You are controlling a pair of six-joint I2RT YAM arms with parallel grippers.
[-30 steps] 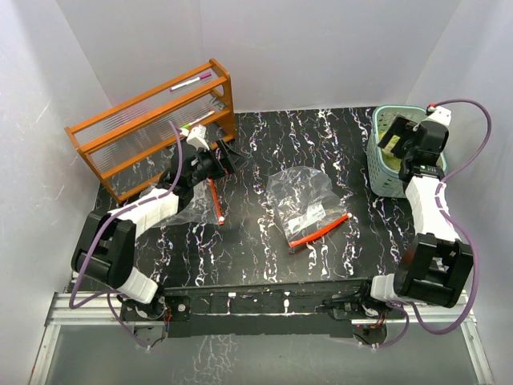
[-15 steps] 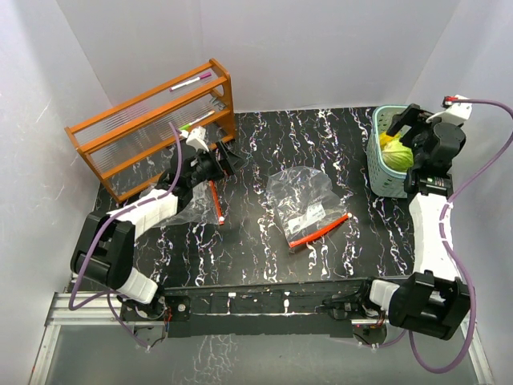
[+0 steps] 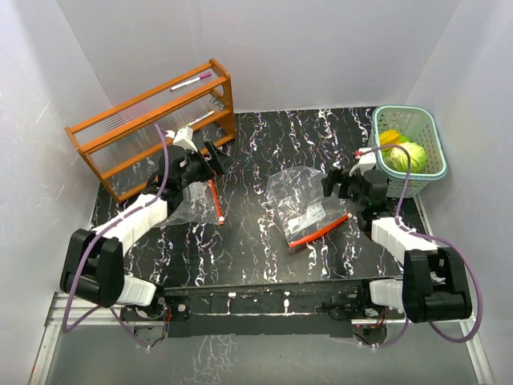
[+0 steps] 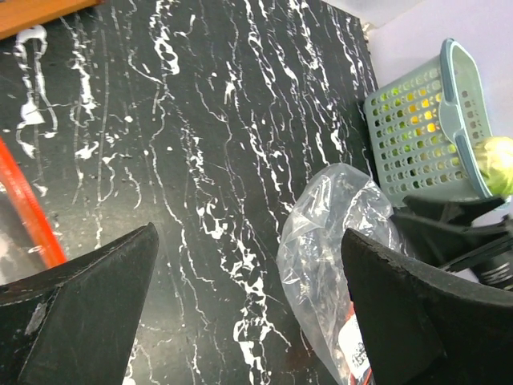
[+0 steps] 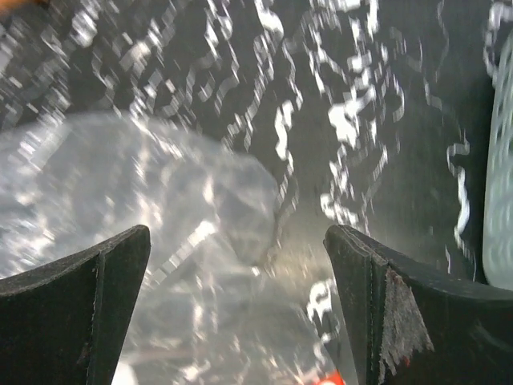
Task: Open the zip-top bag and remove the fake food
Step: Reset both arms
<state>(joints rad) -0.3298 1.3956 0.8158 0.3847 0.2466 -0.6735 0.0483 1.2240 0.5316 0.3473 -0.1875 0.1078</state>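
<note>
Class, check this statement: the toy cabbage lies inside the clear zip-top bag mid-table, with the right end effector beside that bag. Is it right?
Not quite. The toy cabbage lies in the teal basket at the far right, not inside the zip-top bag; the top external view shows it. The right end effector is indeed beside that bag.

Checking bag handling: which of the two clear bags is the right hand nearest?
The middle bag, just left of the open right hand; the other bag lies far left, by the wooden rack.
</note>
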